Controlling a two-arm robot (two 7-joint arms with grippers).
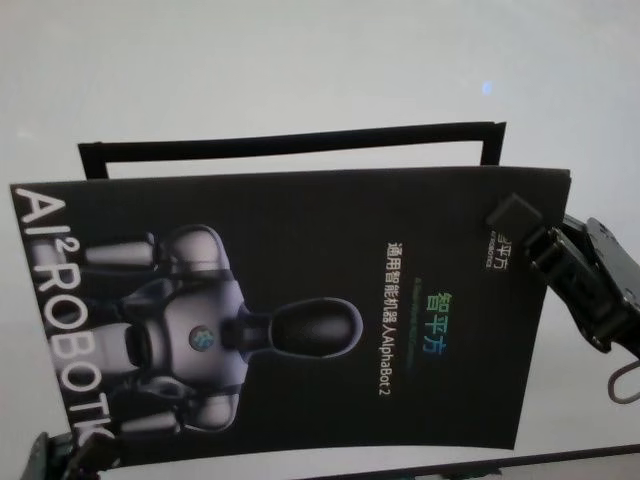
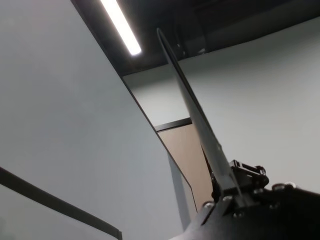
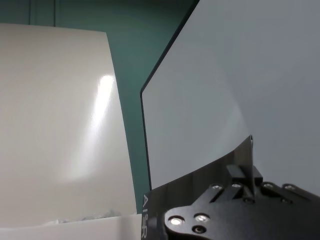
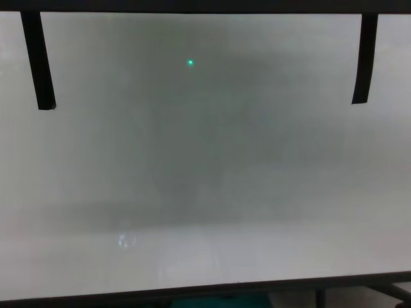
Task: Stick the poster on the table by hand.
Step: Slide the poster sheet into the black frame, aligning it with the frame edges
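The black poster [image 1: 290, 320] with the white-grey robot figure and white letters hangs above the white table [image 1: 300, 70], held at two edges. My right gripper [image 1: 512, 214] is shut on its right edge near the far corner. My left gripper [image 1: 62, 456] is shut on its near left corner and is mostly out of the picture. In the left wrist view the poster [image 2: 192, 110] shows edge-on, clamped in the left gripper [image 2: 231, 186]. In the right wrist view the right gripper [image 3: 244, 174] pinches the dark sheet [image 3: 200, 182]. The chest view shows only the table [image 4: 205, 192] with a faint shadow.
Narrow black tape strips lie on the table as an open frame: a long far strip [image 1: 290, 142] with short side strips, which show in the chest view at the left [image 4: 37, 61] and right [image 4: 364, 58]. The table's dark near edge [image 4: 205, 292] runs along the bottom.
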